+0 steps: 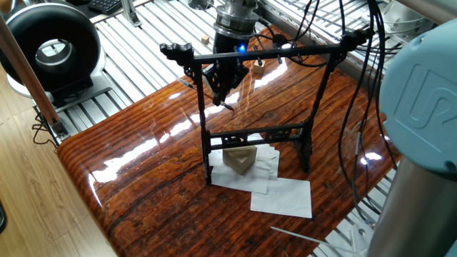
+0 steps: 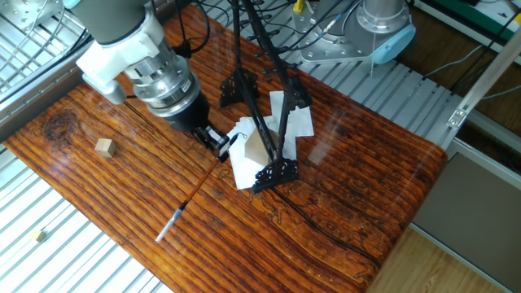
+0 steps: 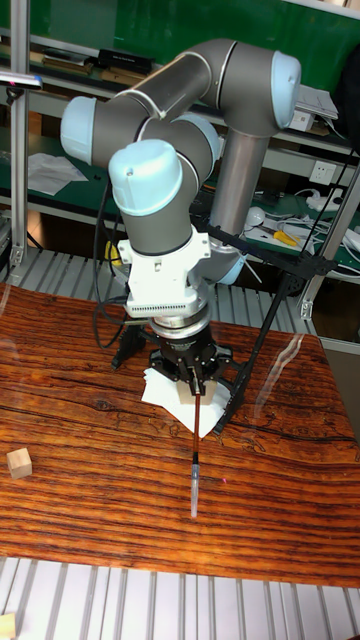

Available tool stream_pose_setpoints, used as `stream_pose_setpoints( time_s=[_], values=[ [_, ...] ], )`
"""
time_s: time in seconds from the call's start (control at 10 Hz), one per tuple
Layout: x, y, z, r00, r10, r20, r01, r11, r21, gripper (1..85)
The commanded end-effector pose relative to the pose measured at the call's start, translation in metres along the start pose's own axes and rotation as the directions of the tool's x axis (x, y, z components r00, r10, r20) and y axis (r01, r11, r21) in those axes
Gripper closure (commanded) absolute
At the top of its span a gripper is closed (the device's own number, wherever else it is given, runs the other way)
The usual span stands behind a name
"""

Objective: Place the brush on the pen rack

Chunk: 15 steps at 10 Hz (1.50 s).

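The pen rack is a tall black frame standing mid-table, with its top crossbar, ornate lower rail and feet all visible; it also shows as the rack and the rack. My gripper is shut on the upper end of the brush, a thin reddish-dark shaft with a pale lower end. The brush hangs at a clear slant, its tip just above the wood. The gripper sits right behind the crossbar's left part, close to the rack. The gripper points downward.
White paper sheets and a tan block lie at the rack's feet. A small wooden cube sits on the table's far side. A thin pale rod lies off the table edge. Cables hang beside the rack.
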<state>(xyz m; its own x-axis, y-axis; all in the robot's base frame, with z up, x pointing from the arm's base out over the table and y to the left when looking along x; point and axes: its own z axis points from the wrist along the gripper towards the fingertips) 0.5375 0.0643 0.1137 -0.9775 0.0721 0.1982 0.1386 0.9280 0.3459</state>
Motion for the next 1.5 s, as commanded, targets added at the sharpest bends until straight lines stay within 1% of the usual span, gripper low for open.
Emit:
stream_pose_setpoints(
  time_s=[0.0,0.1,0.2,0.3,0.4,0.5,0.6,0.7,0.8,0.9,1.0,1.1,1.2,1.3,1.4],
  values=[
    [0.017,0.007,-0.004,0.996,0.065,-0.068,-0.066,0.998,-0.02,84.7],
    [0.015,0.005,-0.004,0.995,0.085,-0.061,-0.085,0.996,-0.005,84.7],
    [0.012,-0.001,-0.004,0.994,0.096,-0.049,-0.096,0.995,0.019,84.7],
    [0.012,-0.001,-0.004,0.993,0.11,-0.047,-0.109,0.994,0.019,84.7],
    [0.009,-0.007,-0.005,0.99,0.134,-0.034,-0.132,0.99,0.047,84.7],
    [0.008,-0.011,-0.006,0.989,0.147,-0.03,-0.145,0.988,0.06,84.7],
    [0.011,-0.014,-0.006,0.987,0.155,-0.043,-0.152,0.986,0.067,84.7],
    [0.015,-0.014,-0.006,0.985,0.163,-0.062,-0.159,0.985,0.066,84.7],
    [0.015,-0.016,-0.006,0.986,0.15,-0.068,-0.145,0.987,0.071,84.7],
    [0.016,-0.014,-0.007,0.991,0.115,-0.074,-0.111,0.992,0.057,84.7],
    [0.019,-0.017,-0.008,0.994,0.065,-0.087,-0.06,0.996,0.06,84.7],
    [0.026,-0.021,-0.009,0.993,0.017,-0.118,-0.008,0.997,0.071,84.7],
    [0.034,-0.022,-0.01,0.988,-0.032,-0.153,0.043,0.997,0.065,84.7],
    [0.041,-0.02,-0.011,0.983,-0.046,-0.18,0.057,0.997,0.054,84.7],
    [0.046,-0.021,-0.012,0.978,-0.056,-0.2,0.068,0.996,0.055,84.7]
  ],
)
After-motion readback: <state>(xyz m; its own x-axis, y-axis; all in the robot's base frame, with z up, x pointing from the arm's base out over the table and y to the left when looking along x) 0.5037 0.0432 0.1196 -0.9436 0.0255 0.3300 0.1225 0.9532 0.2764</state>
